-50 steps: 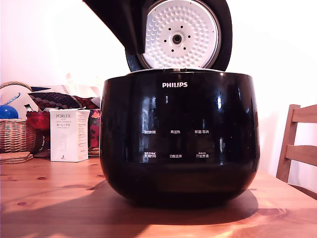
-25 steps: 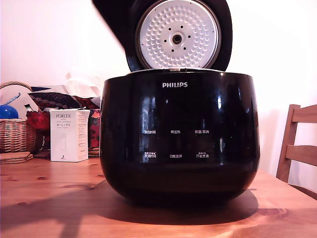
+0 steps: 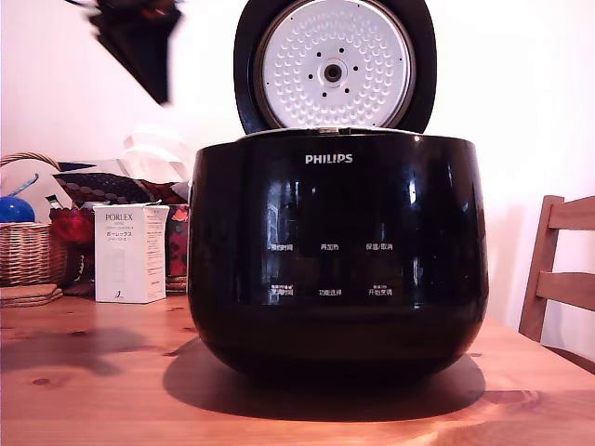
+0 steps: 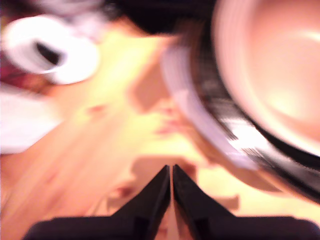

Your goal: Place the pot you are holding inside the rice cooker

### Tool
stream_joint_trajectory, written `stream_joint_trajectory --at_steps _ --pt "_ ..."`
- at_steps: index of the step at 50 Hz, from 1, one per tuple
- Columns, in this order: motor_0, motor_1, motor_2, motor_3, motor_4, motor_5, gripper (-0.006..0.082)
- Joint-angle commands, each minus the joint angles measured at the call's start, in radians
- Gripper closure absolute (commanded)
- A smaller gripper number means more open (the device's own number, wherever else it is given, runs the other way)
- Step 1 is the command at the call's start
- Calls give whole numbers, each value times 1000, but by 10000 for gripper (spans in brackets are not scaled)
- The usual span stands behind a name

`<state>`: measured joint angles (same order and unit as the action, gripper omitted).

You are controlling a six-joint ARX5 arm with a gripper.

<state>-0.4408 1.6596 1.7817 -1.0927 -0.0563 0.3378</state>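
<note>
A large glossy black rice cooker (image 3: pixel 337 260) is sitting on a wooden table (image 3: pixel 93 390), its hinged lid (image 3: pixel 333 65) standing open and showing a dimpled silvery plate. At about ten o'clock from the cooker, high in the exterior view, a dark blurred shape of the arm (image 3: pixel 139 42) is hanging in the air, well apart from the cooker.

In the motion-smeared wrist view, the gripper (image 4: pixel 171 172) is showing its two black fingers pressed together, tips touching, with nothing between them. At about two o'clock from those tips, a round pale-lined vessel with a dark rim, seemingly the pot (image 4: pixel 270 75) seated in the cooker, is filling the corner.

Judging from this, the placing looks done, with only the arm's retreat remaining.
</note>
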Motion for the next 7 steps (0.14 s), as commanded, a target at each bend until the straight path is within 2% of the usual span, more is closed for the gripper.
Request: stream_joint_trajectory --at_steps 1,7 --pt "27 -37 3 23 -27 -29 786" --pt "74 -52 3 41 -47 -52 786"
